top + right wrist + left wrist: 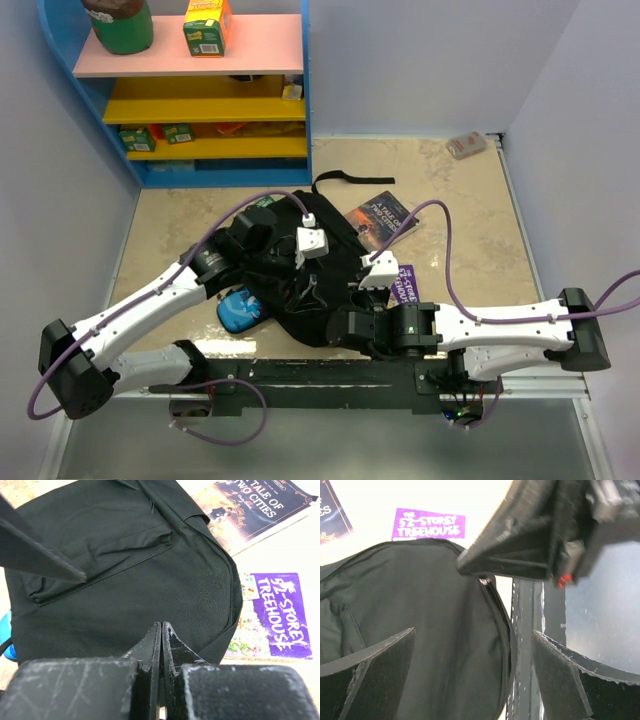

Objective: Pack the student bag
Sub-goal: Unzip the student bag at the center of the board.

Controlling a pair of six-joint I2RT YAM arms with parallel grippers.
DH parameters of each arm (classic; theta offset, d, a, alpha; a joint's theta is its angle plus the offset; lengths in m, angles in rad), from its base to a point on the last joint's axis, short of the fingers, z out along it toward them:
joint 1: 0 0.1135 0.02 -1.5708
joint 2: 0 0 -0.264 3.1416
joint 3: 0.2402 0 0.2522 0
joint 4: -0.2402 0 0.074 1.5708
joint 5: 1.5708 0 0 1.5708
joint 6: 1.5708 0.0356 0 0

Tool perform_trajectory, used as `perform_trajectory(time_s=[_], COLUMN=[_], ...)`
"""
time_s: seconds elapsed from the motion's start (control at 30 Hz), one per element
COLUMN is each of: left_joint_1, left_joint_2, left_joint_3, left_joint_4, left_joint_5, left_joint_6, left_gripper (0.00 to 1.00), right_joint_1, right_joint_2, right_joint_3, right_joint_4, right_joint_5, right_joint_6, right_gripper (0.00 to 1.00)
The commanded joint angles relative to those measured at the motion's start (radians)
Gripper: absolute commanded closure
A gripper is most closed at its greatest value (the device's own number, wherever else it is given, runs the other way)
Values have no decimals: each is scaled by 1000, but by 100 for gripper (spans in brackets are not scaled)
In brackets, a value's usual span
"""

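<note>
Black student bag [310, 290], contents hidden; left gripper [474, 632] spread, right gripper [161, 626] pinched together; zip pull [484, 581] seen from left wrist only.

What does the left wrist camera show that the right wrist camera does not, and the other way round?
Only the left wrist view shows the black rail beside the backpack. Only the right wrist view shows a sliver of blue pencil case and the Two Cities book with its title readable. Both show the backpack and the purple Treehouse book.
</note>
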Motion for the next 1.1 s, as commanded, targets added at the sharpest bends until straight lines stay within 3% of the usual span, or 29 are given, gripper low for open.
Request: perform_trajectory(time_s=[0.0,0.33,0.73,0.77,0.87,0.9,0.97,1.0,1.07], left_joint_1=[-13,-32,-81,-81,-82,-81,-82,-81,-82], left_joint_2=[14,35,132,138,149,149,138,130,112], left_joint_3=[-33,-129,-88,-83,-65,-57,-51,-50,-48], left_joint_4=[155,143,172,173,158,150,126,117,68], left_joint_5=[-11,37,17,17,20,23,17,8,9], left_joint_6=[-146,-105,-67,-62,-35,-18,1,27,62], left_gripper=[0,0,0,3,26,40,60,80,92], right_joint_1=[-4,-4,-4,-5,-4,-5,-8,-13,-39], right_joint_2=[-18,-26,5,5,8,6,3,5,5], right_joint_3=[54,48,78,80,74,68,59,48,28], right_joint_4=[-7,58,179,185,191,187,167,159,131], right_joint_5=[28,22,-9,-9,-4,-3,7,7,10], right_joint_6=[34,-32,-116,-122,-123,-118,-98,-90,-57], right_gripper=[100,100,100,100,100,100,100,100,100])
